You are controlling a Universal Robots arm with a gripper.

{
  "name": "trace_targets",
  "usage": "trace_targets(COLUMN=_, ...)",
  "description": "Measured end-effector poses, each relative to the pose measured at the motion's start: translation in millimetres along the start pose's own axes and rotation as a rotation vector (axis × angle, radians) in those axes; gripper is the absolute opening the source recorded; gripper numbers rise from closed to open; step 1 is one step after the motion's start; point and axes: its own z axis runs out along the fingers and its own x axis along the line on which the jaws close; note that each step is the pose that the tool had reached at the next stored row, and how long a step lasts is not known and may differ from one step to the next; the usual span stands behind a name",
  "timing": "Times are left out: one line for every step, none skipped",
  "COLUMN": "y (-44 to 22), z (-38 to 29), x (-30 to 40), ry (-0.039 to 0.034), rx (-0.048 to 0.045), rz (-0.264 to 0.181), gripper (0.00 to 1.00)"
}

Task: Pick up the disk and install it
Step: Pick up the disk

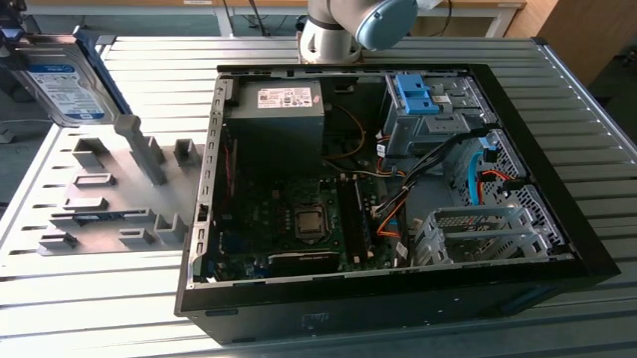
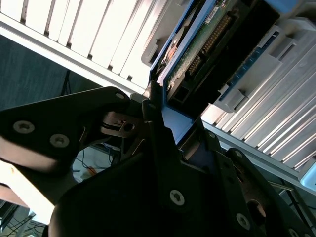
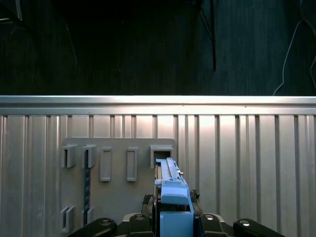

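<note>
Gripper [image 3: 174, 219] is clamped on disk [image 3: 168, 170], jaws closed on its blue carrier [image 3: 174, 200] in first wrist view. In exterior view, disk [image 1: 62, 86] is held upright, label out, at 10 o'clock from open case [image 1: 398, 298] and 12 o'clock of grey fixture [image 1: 149, 198]. Likely stiff, dense and shock-sensitive, with bare circuit board [image 2: 197, 52] on the back. Best held by the carrier edges, not the board.

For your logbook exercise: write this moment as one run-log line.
gripper: shut on hard disk | hard disk: in blue carrier, held above grey fixture tray | computer case: open, hard disk not yet inside
</note>
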Motion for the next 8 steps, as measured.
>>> trace_targets(y=0.0, z=-0.7, x=-0.1, ry=0.0001, rx=-0.0001, rz=0.000, gripper=0.36)
trace_targets(y=0.0, z=-1.4, x=-0.1, ry=0.0001, rx=-0.0001, rz=0.000, gripper=0.36)
trace_targets(y=0.1, z=-1.9, x=-0.1, ry=0.0001, rx=-0.0001, rz=0.000, gripper=0.36)
trace_targets(y=0.1, z=-2.5, x=-0.1, ry=0.0001, rx=0.0000, rz=0.000, gripper=0.36)
trace_targets(y=0.1, z=-3.0, x=-0.2, ry=0.0000, rx=0.0000, rz=0.000, gripper=0.36)
trace_targets(y=0.1, z=-3.5, x=-0.2, ry=0.0000, rx=0.0000, rz=0.000, gripper=0.36)
trace_targets(y=0.1, z=-4.0, x=-0.2, ry=0.0001, rx=0.0000, rz=0.000, gripper=0.36)
trace_targets(y=0.1, z=-4.6, x=-0.2, ry=0.0001, rx=-0.0001, rz=0.000, gripper=0.36)
